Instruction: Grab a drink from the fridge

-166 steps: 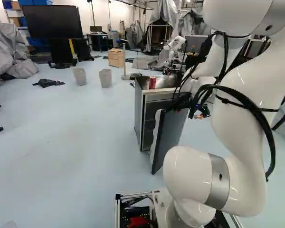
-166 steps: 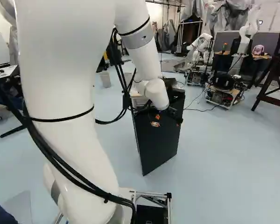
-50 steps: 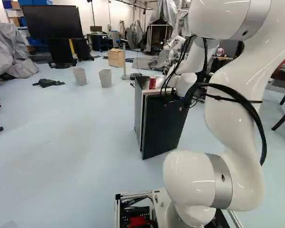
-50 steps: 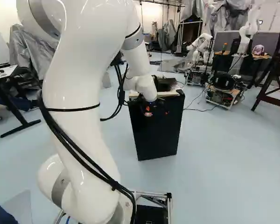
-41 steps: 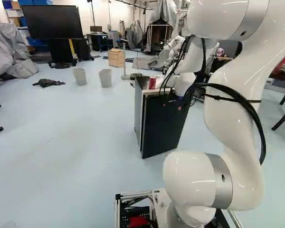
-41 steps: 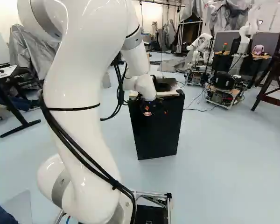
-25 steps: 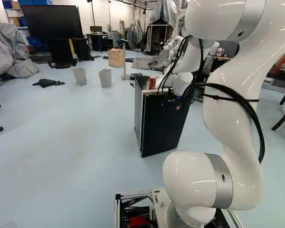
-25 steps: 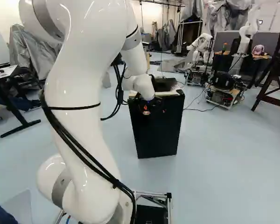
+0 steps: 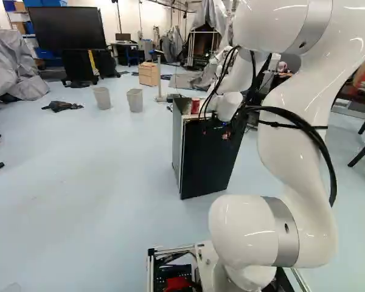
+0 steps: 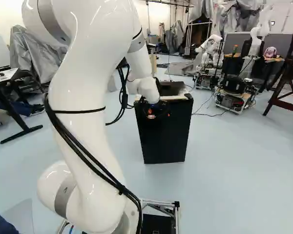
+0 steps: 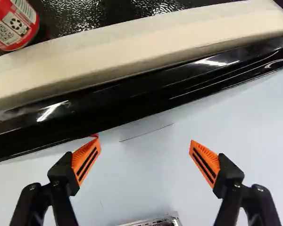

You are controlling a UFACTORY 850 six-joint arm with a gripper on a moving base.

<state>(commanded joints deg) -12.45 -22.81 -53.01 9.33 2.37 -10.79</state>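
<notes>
Zero grip on the fridge door (image 9: pixel 208 159); holding the end effector (image 11: pixel 144 141) open at its near face, probably for pushing it shut.

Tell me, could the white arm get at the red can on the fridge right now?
Probably yes: the red can stands uncovered near the front edge of the fridge, and the jaws are open and empty. The arm would likely have to lift over that edge first.

Pale bins (image 9: pixel 135 101) — black screen (image 9: pixel 67 28)
</notes>
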